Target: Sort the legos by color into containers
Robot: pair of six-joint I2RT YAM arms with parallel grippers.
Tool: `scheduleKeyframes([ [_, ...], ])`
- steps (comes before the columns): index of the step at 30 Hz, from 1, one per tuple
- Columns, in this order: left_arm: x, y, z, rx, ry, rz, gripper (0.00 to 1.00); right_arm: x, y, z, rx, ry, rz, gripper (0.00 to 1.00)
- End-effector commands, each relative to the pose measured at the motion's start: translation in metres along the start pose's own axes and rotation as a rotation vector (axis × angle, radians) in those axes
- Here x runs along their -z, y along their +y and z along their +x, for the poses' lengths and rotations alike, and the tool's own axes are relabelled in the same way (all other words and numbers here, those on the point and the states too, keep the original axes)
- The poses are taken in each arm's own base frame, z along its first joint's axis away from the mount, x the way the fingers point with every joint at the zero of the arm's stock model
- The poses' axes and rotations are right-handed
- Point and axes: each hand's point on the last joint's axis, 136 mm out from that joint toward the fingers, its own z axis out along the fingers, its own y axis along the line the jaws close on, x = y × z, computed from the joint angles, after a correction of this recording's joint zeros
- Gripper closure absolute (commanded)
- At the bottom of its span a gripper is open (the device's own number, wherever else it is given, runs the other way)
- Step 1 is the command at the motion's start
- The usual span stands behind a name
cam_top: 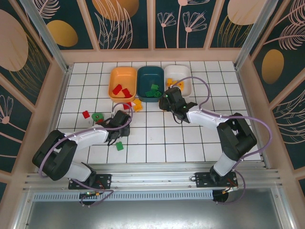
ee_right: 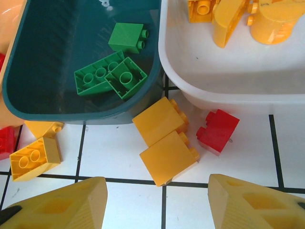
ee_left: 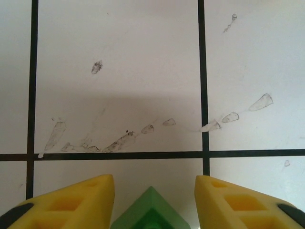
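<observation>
The left gripper [ee_left: 153,180] hangs low over the white tiled floor [ee_left: 119,71]. Its two yellow fingers [ee_left: 81,200] sit at the bottom of the left wrist view, one on either side of a green brick [ee_left: 151,214]. I cannot tell whether they press it or only flank it. In the top view this gripper is left of centre, with a loose green brick [cam_top: 119,146] just below it.

The right gripper [ee_right: 156,180] is spread wide with nothing between its fingers. Just above it in the right wrist view lie two orange bricks [ee_right: 159,121], touching each other. A red brick [ee_right: 218,131] lies to their right and a yellow brick [ee_right: 34,158] at the lower left. Beyond them, the teal tray [ee_right: 28,95] in the upper left holds three green bricks [ee_right: 126,37]. The white tray [ee_right: 214,71] in the upper right holds orange pieces [ee_right: 228,19]. In the top view the orange tray [cam_top: 121,76] stands left of the teal one and holds red bricks [cam_top: 117,89].
</observation>
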Motion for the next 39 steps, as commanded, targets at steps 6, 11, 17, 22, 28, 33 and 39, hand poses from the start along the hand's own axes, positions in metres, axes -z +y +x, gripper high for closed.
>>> scheduleKeyframes([
  [6, -0.001, -0.007, -0.002, 0.045, 0.005, 0.027, 0.61, 0.014, 0.006, -0.012, -0.031, -0.039, -0.032, 0.41],
  [11, 0.009, -0.017, 0.005, 0.071, 0.034, 0.108, 0.52, 0.015, 0.005, -0.011, -0.032, -0.042, -0.029, 0.4],
  [17, 0.018, -0.025, 0.006, 0.056, 0.05, 0.165, 0.42, 0.01, 0.006, -0.008, -0.036, -0.031, -0.033, 0.4],
  [22, 0.015, -0.024, 0.016, 0.034, 0.09, 0.158, 0.43, 0.009, 0.006, -0.006, -0.038, -0.026, -0.031, 0.39],
  [28, 0.022, -0.02, 0.022, 0.048, 0.113, 0.155, 0.45, 0.009, 0.006, -0.006, -0.033, -0.026, -0.029, 0.39],
  [33, 0.025, -0.018, 0.025, 0.037, 0.117, 0.156, 0.45, 0.007, 0.007, -0.005, -0.033, -0.022, -0.031, 0.39],
  [39, 0.011, -0.016, 0.029, 0.016, 0.142, 0.115, 0.5, 0.004, 0.01, -0.006, -0.036, -0.02, -0.035, 0.39],
])
